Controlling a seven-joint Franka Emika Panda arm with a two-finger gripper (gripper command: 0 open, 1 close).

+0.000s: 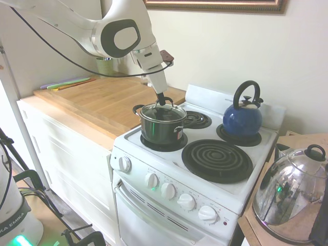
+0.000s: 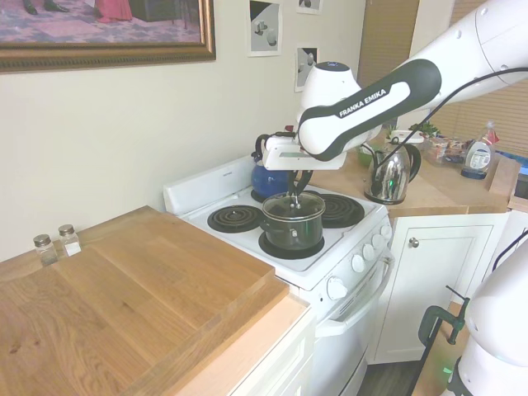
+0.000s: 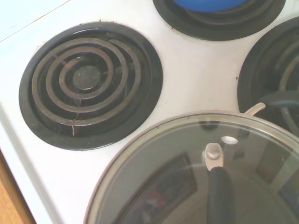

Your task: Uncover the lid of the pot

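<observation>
If you pull up from here without a solid bite on that handle, the lid (image 1: 163, 112) could slip out and clatter back onto the pot (image 1: 162, 129), or tip off the rim toward the stove (image 1: 215, 190) top. The gripper (image 1: 162, 99) is down right at the black loop handle, but I honestly can't tell from either outside camera whether the fingers are pinched on it or just hanging around it, so don't assume you've got it. The lid sits flat and level on the pot, on the stove's front small burner next to the wooden counter (image 1: 105, 102). The other risk: the pot is light-looking, and a crooked pull might drag it sideways off the coil, maybe toward the blue kettle (image 1: 243, 117) on the back burner. As for orientation, the lid faces straight up, and in the wrist view the handle (image 3: 219, 191) arch runs roughly away from the pot's centre toward the blue kettle's coil, so your fingers should close across that line.
</observation>
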